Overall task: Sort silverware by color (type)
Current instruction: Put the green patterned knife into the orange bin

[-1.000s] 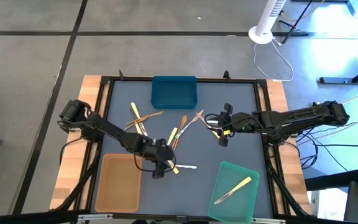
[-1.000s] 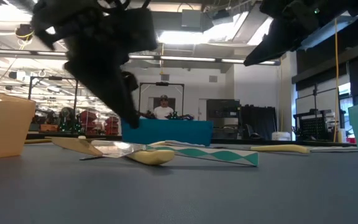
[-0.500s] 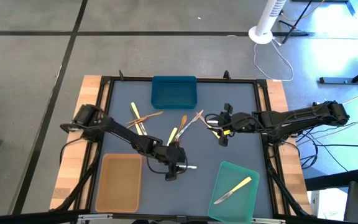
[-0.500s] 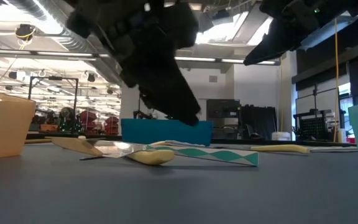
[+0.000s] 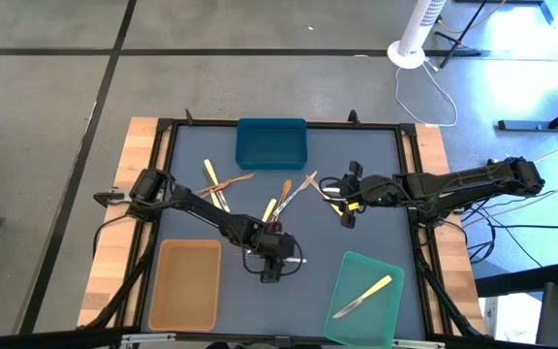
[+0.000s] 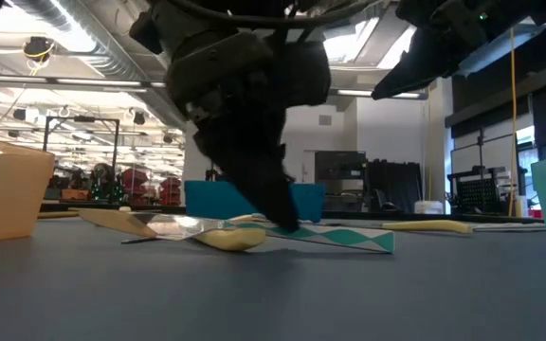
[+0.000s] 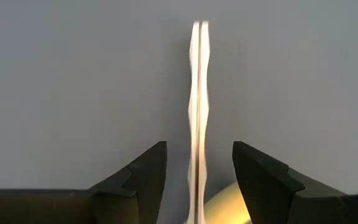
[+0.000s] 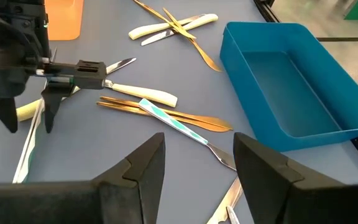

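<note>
The silverware lies scattered on the grey mat: pale yellow and brown pieces (image 5: 216, 184) at mid-left, more (image 5: 289, 194) at the middle. A white utensil with teal marks (image 5: 296, 260) lies flat near the front. My left gripper (image 5: 275, 262) is open and low over it, pointing steeply down. In the left wrist view its fingers (image 7: 148, 171) stand on either side of the white utensil (image 7: 197, 112), with a gap on each side. A pale yellow handle (image 7: 225, 202) lies beside them. My right gripper (image 5: 343, 211) hangs open above the mat at mid-right.
A blue tray (image 5: 271, 142) stands at the far middle and a tan tray (image 5: 184, 283) at the near left. A green tray (image 5: 366, 286) at the near right holds a yellow-handled knife (image 5: 364, 294). Below my right gripper lie a teal-patterned fork (image 8: 173, 124) and gold utensils (image 8: 166, 112).
My left gripper has travelled toward the table's right edge and sunk lower, coming down over the white utensil near the front. It has stayed open. The silverware has not shifted.
</note>
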Controlling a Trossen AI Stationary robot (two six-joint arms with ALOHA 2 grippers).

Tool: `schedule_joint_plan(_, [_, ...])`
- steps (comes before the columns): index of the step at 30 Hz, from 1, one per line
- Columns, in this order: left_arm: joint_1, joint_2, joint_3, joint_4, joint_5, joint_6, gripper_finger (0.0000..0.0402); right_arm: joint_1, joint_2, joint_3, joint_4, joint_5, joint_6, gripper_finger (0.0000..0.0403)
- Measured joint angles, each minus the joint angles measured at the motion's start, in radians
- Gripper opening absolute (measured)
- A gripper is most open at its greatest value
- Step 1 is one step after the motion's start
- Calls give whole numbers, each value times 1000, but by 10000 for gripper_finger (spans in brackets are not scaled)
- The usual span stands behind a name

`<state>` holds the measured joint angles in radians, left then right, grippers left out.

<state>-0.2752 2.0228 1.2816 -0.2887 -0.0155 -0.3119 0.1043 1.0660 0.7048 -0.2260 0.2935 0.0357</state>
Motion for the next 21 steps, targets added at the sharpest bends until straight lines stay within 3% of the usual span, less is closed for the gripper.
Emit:
schedule_joint_plan(11, [-7, 3, 0, -17, -1, 1, 174, 0, 0, 0, 0, 0, 0, 179])
schedule_joint_plan(21, [-7, 3, 0, -17, -1, 3, 108, 0, 0, 0, 0, 0, 0, 179])
